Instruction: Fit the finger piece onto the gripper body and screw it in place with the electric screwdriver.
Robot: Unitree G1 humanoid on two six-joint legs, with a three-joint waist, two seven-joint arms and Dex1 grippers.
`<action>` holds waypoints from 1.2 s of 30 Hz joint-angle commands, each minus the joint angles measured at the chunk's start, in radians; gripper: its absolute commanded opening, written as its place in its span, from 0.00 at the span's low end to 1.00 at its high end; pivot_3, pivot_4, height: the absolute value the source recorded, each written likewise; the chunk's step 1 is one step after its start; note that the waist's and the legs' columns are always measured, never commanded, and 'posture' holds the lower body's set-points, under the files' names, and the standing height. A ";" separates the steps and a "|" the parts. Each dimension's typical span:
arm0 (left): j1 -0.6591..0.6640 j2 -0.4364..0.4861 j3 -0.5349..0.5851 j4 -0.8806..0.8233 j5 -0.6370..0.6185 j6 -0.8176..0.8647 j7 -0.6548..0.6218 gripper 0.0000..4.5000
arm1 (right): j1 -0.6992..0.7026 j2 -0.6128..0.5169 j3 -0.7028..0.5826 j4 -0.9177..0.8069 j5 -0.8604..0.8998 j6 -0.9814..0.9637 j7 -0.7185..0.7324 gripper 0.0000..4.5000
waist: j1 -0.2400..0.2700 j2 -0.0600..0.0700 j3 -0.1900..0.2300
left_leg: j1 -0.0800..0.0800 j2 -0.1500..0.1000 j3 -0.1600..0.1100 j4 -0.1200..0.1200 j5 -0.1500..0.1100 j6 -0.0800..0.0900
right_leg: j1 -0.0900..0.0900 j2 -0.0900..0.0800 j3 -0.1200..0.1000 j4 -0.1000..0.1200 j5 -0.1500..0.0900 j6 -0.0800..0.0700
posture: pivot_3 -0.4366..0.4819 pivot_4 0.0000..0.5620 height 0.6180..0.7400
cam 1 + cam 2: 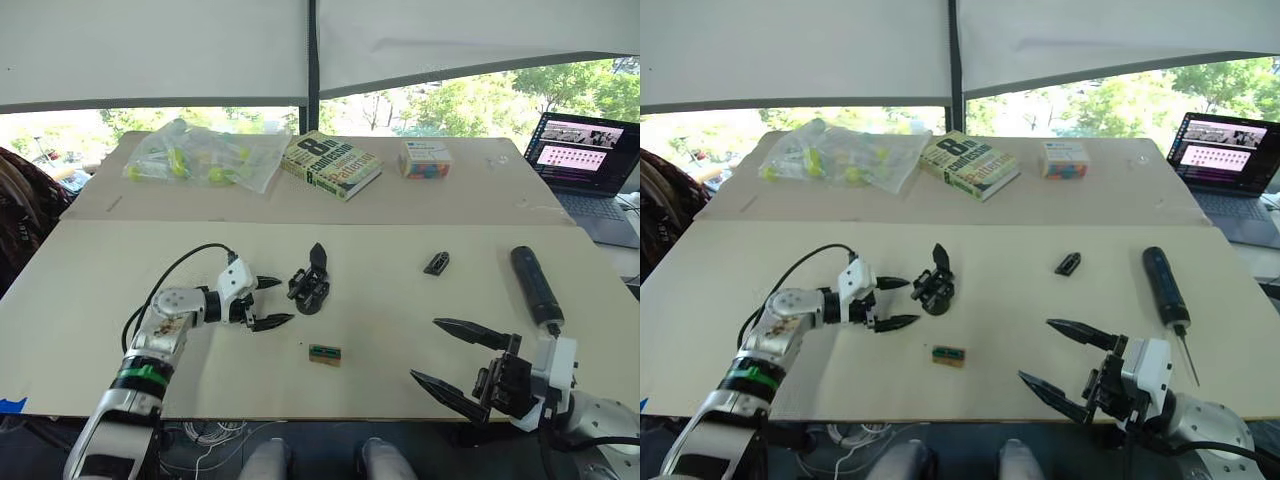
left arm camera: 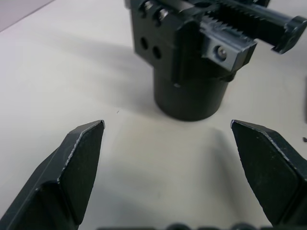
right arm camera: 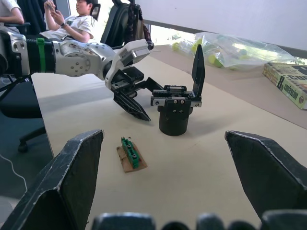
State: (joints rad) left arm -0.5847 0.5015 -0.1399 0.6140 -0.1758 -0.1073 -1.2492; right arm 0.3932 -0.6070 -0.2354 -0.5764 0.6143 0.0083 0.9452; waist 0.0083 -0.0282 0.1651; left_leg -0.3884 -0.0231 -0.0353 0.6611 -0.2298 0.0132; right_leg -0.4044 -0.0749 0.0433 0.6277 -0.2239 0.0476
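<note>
The gripper body (image 1: 310,287), a chunky black block on a round base with one finger standing up from it, sits left of the table's middle. My left gripper (image 1: 285,301) is open just to its left, its fingers pointing at the base (image 2: 192,91) without touching it. The small black finger piece (image 1: 436,263) lies alone right of centre. Further right lies the electric screwdriver (image 1: 535,285), its bit toward the front edge. My right gripper (image 1: 424,348) is open and empty near the front edge, facing left toward the gripper body (image 3: 175,112).
A small green-topped block (image 1: 324,354) lies in front of the gripper body. At the back are a plastic bag of yellow-green items (image 1: 205,155), a book (image 1: 330,163) and a small box (image 1: 425,158). A laptop (image 1: 590,160) stands far right. People (image 3: 72,21) sit beyond the table's left.
</note>
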 commanded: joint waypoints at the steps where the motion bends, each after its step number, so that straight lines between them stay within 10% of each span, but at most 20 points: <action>1: -0.073 -0.030 -0.008 0.113 0.012 -0.082 -0.069 0.99 | 0.003 0.002 -0.012 -0.047 0.021 0.005 -0.010 1.00 | 0.000 0.000 0.000 | 0.000 0.000 0.000 0.000 0.000 0.000 | 0.000 0.000 0.000 0.000 0.000 0.000 | 0.48 0.27 1.00; 17: -0.205 -0.114 0.006 0.380 0.054 -0.191 -0.147 0.99 | 0.086 -0.001 -0.050 -0.116 0.021 0.010 -0.038 1.00 | -0.008 -0.001 0.000 | 0.000 0.000 0.001 0.001 0.000 0.000 | 0.000 0.001 0.000 0.001 -0.001 0.002 | 0.48 0.27 1.00; 22: -0.193 -0.148 0.062 0.354 -0.012 -0.209 -0.198 0.62 | 0.097 -0.001 -0.053 -0.118 0.016 0.004 -0.037 1.00 | -0.008 -0.001 0.000 | -0.001 0.000 0.001 0.001 0.000 0.000 | 0.000 0.000 0.000 0.001 -0.001 0.002 | 0.48 0.27 1.00; 36: 0.203 -0.206 0.036 -0.370 0.043 0.133 0.262 0.51 | 0.094 0.017 -0.010 -0.100 -0.013 -0.006 -0.035 1.00 | -0.005 -0.001 0.000 | -0.001 0.000 -0.002 0.001 0.000 0.000 | 0.000 -0.001 0.001 0.001 0.000 0.001 | 0.48 0.27 1.00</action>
State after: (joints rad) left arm -0.3865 0.2999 -0.1081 0.3146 -0.1355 0.0195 -1.0379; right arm 0.4853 -0.5941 -0.2435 -0.6521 0.6025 0.0235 0.9115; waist 0.0038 -0.0289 0.1655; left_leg -0.3890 -0.0228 -0.0368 0.6624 -0.2301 0.0136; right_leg -0.4047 -0.0757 0.0441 0.6291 -0.2242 0.0487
